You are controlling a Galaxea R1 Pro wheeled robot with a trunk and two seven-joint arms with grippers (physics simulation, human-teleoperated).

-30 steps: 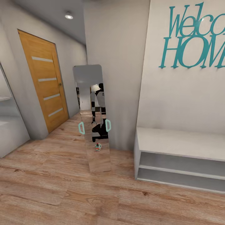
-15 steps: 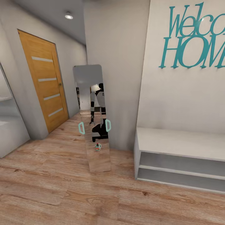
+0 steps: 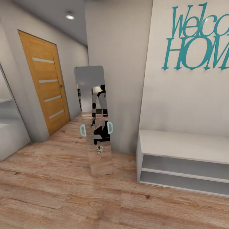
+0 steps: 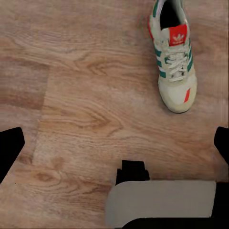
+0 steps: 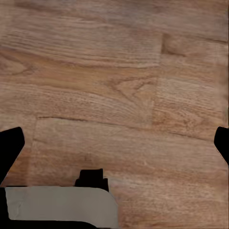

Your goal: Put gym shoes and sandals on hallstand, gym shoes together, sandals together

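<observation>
Head view: the corridor floor (image 3: 63,194), light brown wood-grain planking, is running from the foreground back toward an orange wooden door (image 3: 44,82) with four pale horizontal insets, set in the grey wall at left. A recessed ceiling light (image 3: 70,16) is glowing above the passage. A tall frameless mirror (image 3: 93,121) with two teal handles is standing on the planks against a projecting wall corner; it is reflecting a dark robot figure and a small white, green and red shape low down. To its right, a low white two-shelf bench (image 3: 184,162) is sitting against a pale wall carrying teal lettering (image 3: 198,38) that reads "Welc… HOM…", cut by the frame edge. A grey unit (image 3: 9,127) is showing partly at the left edge.

Left wrist view: one gym shoe (image 4: 172,55), white with green stripes and red-orange patches, is lying upright on the planks, alone, well apart from the left gripper (image 4: 114,143), whose dark fingertips are standing wide apart at the frame's edges with nothing between them.

Right wrist view: the right gripper (image 5: 114,143) is likewise hanging spread over bare planking.
</observation>
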